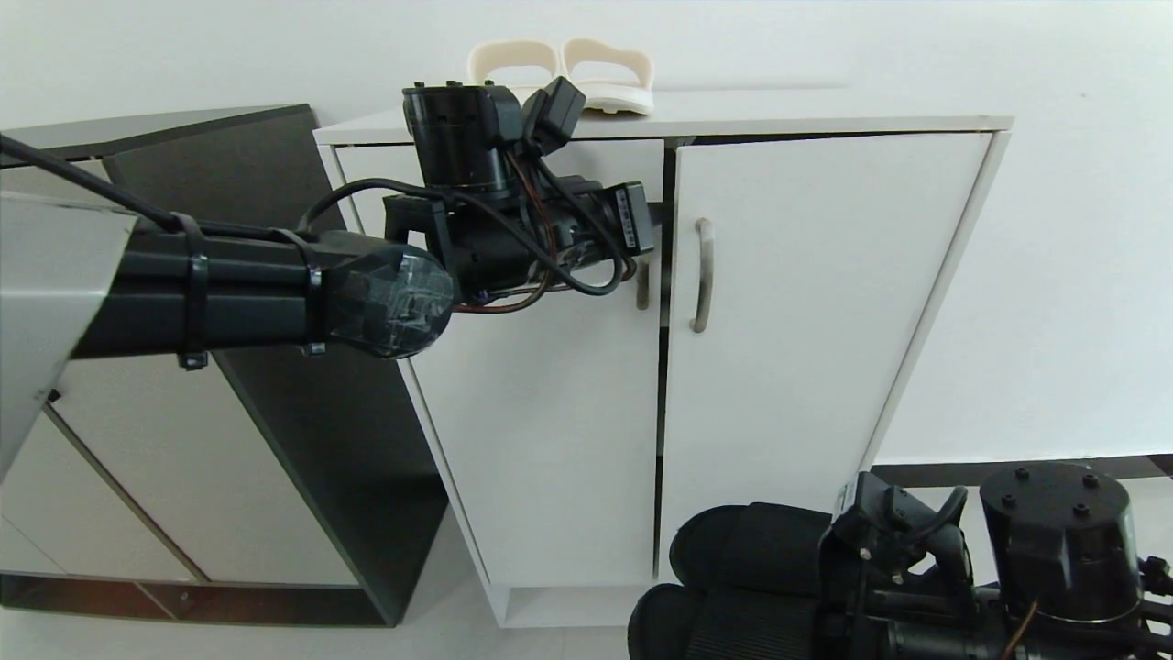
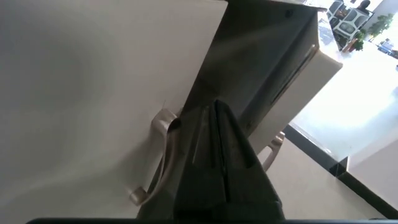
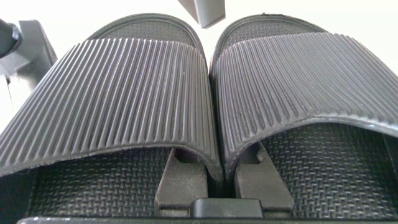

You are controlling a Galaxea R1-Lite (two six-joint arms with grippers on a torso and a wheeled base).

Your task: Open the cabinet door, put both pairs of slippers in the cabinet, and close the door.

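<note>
While right fingers (image 3: 180, 186) clench the black slippers (image 3: 143, 93) by their touching inner edges, left fingers (image 2: 239, 162), pressed together, sit just beside the door handle (image 2: 163, 121).

- White cabinet (image 1: 779, 108): upright, two doors (image 1: 806, 302) with curved metal handles (image 1: 702, 275), a narrow dark gap between them.
- Cream slippers (image 1: 564, 73): side by side on the cabinet top.
- Black slippers (image 3: 205, 106): ribbed straps, side by side, low before the right door.

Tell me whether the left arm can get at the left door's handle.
Probably yes: the left claw sits right beside the left door's handle, with nothing between them. The right claw grips black slippers below.
</note>
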